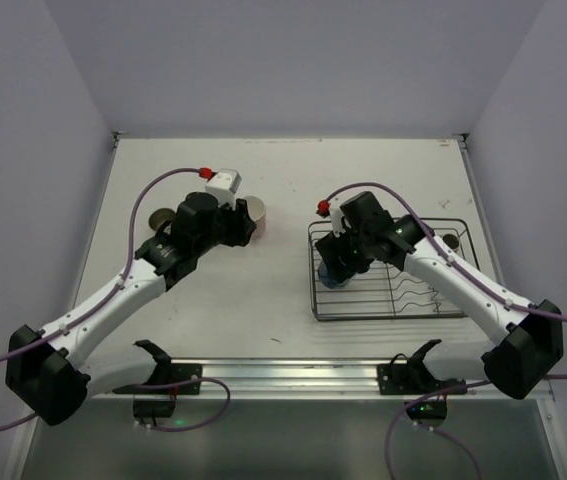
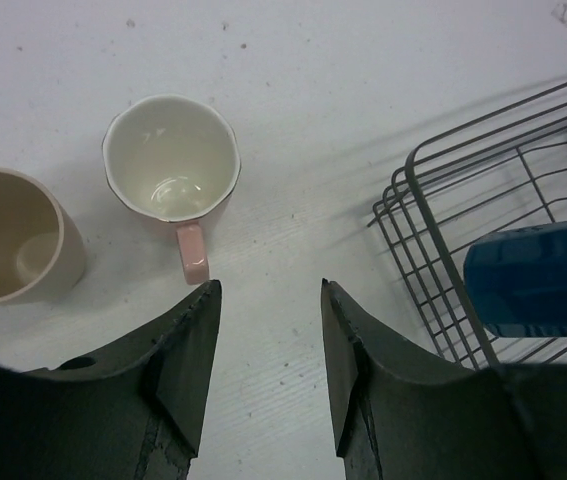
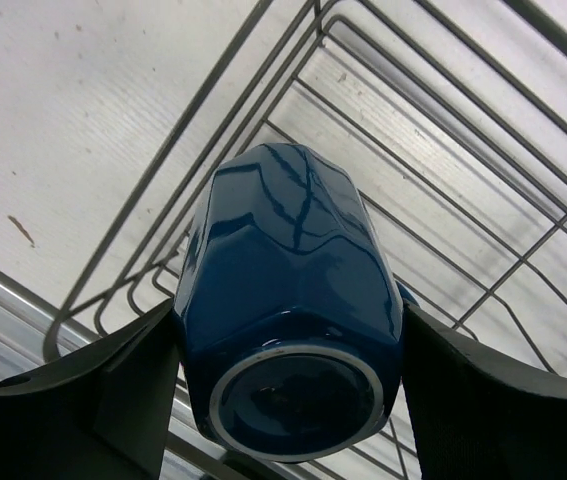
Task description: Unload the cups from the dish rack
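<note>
The right hand (image 3: 288,330) is closed on the blue cup (image 3: 283,240), one finger pressed against each side of its body. The cup is inside the dish rack (image 1: 388,317), at the middle of the rack's left end, with its unglazed foot ring turned toward the wrist camera. The rack stands on the right half of the surface (image 1: 263,300), closer to the near edge than to the far one.

We judge the cup to be rigid, brittle and moderately heavy for its size. Its glaze is glossy, so we expect it to be slippery. The walls are faceted, and opposing flat facets give the best seat for the fingers. We cannot see the handle in the wrist view, and we advise a grip across the body rather than on the handle. Contact with the wires during the lift could chip the rim.

The left hand (image 2: 268,300) is open and holds nothing, hovering over the left half of the surface. Beyond it, toward the far left corner, the pink cup (image 2: 171,160) and a beige cup (image 2: 8,235) stand upright, mouths up, near each other but apart. A fourth cup (image 1: 450,240) appears to sit at the rack's far right corner.
</note>
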Robot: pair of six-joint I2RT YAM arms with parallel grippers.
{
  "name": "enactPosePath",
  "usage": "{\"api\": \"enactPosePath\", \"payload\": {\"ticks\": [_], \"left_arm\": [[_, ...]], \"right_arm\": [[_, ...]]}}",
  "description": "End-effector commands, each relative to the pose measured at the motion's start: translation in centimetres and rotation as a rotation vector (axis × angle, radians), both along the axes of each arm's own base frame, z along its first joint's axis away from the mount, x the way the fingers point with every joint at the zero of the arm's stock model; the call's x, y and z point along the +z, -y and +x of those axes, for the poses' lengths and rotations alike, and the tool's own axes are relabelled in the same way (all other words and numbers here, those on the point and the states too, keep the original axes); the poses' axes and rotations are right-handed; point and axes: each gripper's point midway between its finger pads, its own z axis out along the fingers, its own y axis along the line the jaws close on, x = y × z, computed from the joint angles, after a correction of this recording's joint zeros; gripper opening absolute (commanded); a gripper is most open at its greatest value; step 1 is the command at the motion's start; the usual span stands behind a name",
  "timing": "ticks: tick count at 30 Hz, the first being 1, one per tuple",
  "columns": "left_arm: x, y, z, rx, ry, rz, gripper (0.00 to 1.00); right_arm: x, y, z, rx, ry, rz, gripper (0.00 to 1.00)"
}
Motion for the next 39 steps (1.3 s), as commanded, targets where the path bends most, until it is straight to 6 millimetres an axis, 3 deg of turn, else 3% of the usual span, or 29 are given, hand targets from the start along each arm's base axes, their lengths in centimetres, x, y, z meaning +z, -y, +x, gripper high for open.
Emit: {"api": "enactPosePath", "payload": {"ticks": [1,10,20,23,31,32,33,39], "left_arm": [[4.4,0.0,0.0,-0.016,0.101,-0.068,0.48],[7.8,0.9,-2.0,-0.114,0.257,-0.21,0.48],[7.7,1.4,-2.0,-0.128,0.245,-0.225,0.48],[7.6,1.3,-2.3,-0.146,0.255,-0.216,0.48],[11.7,2.4,-6.5,-0.351,0.488,-0.343,0.5],[11.1,2.5,-6.8,-0.372,0.493,-0.348,0.5],[12.1,2.8,-7.8,-0.422,0.54,-0.375,0.5],[13.0,3.4,-10.5,-0.546,0.662,-0.466,0.52]], "right_arm": [[5.5,-2.0,1.8,-0.068,0.102,0.165,0.0],[10.5,-2.0,1.6,-0.076,0.129,0.376,0.0],[12.9,-1.2,0.7,-0.048,0.145,0.514,0.0],[15.1,-1.7,0.6,-0.03,0.161,0.633,0.0],[20.2,-0.9,0.5,-0.027,0.18,0.876,0.0],[21.2,-1.0,0.4,-0.023,0.184,0.92,0.0],[21.9,-1.0,-0.1,-0.002,0.177,0.953,0.0],[25.4,-1.7,-1.4,0.054,0.14,1.125,0.0]]}}
